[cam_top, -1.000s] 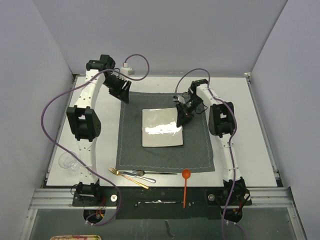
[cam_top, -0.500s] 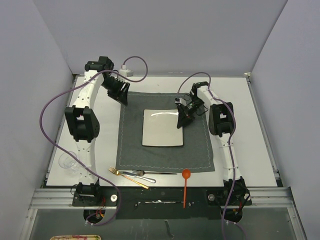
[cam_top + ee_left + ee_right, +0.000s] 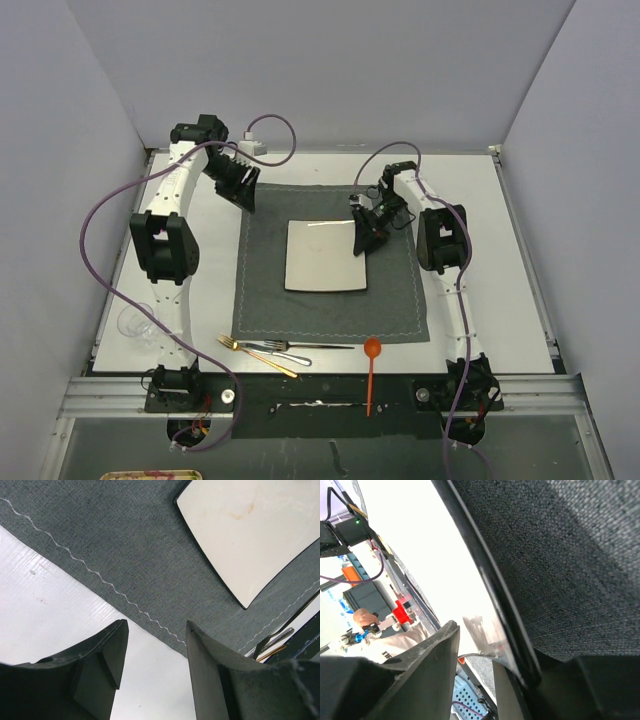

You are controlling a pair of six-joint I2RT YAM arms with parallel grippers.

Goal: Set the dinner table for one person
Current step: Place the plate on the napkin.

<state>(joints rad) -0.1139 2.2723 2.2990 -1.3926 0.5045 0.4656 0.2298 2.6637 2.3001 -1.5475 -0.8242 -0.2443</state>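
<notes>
A square off-white plate (image 3: 325,255) lies flat in the middle of the dark grey placemat (image 3: 265,290) on the white dinner table (image 3: 500,270). My right gripper (image 3: 362,240) is at the plate's right edge. In the right wrist view its jaws (image 3: 477,647) stand open astride the plate's dark rim (image 3: 485,575), with a gap between one finger and the plate. My left gripper (image 3: 243,190) hangs open and empty over the placemat's far left corner. In the left wrist view, the table (image 3: 45,610) shows between its fingers (image 3: 155,630), with the plate (image 3: 250,530) beyond.
Gold and silver cutlery (image 3: 258,357) lies at the placemat's near left edge, with a silver fork (image 3: 300,346) beside it. A red spoon (image 3: 371,370) crosses the near table edge. A clear glass (image 3: 135,323) stands near left. A white plug (image 3: 250,140) sits at the back.
The plate, tilted and glinting a second ago, now lies flat on the placemat. The right gripper has lowered with it and its jaws have parted. The left gripper edged slightly toward the near side.
</notes>
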